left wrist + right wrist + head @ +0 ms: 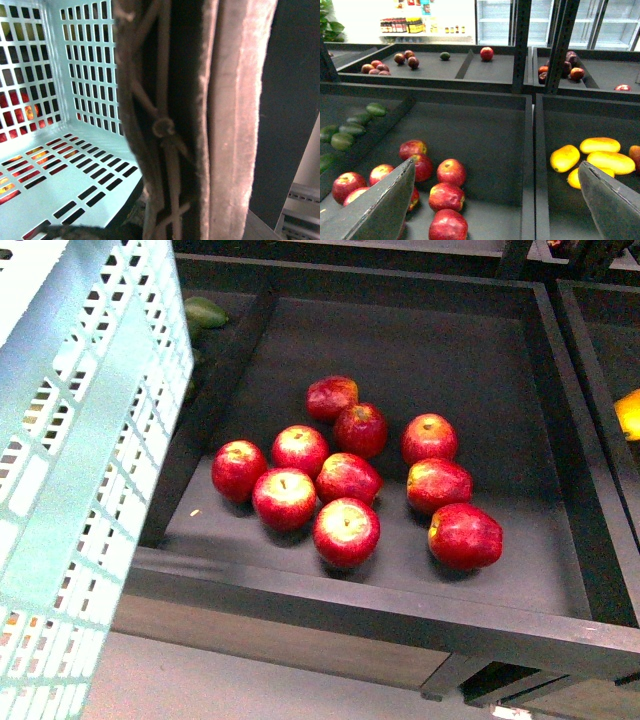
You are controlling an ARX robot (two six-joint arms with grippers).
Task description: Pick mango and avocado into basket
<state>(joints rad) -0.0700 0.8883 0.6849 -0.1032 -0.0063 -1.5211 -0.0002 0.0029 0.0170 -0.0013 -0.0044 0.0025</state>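
Ten red apples lie loosely grouped on the floor of a dark apple bin, most of them touching a neighbour. The basket stands high just outside the bin's left wall, and its slotted turquoise side overlaps that wall in the front view. An avocado shows beyond the bin's left wall near its far corner, partly hidden by the basket. The right wrist view shows several more avocados in a row in that same side compartment. A mango sits past the bin's right wall, cut off by the picture's edge. The right wrist view shows it among a small cluster of yellow fruit in the neighbouring bin. The right gripper hangs over the apple bin with its fingers spread wide and nothing between them. The left wrist view looks into the empty basket, with its brownish handle and zip ties pressed close to the lens. The left gripper's fingers cannot be made out there, so I cannot tell whether they are apart or closed.
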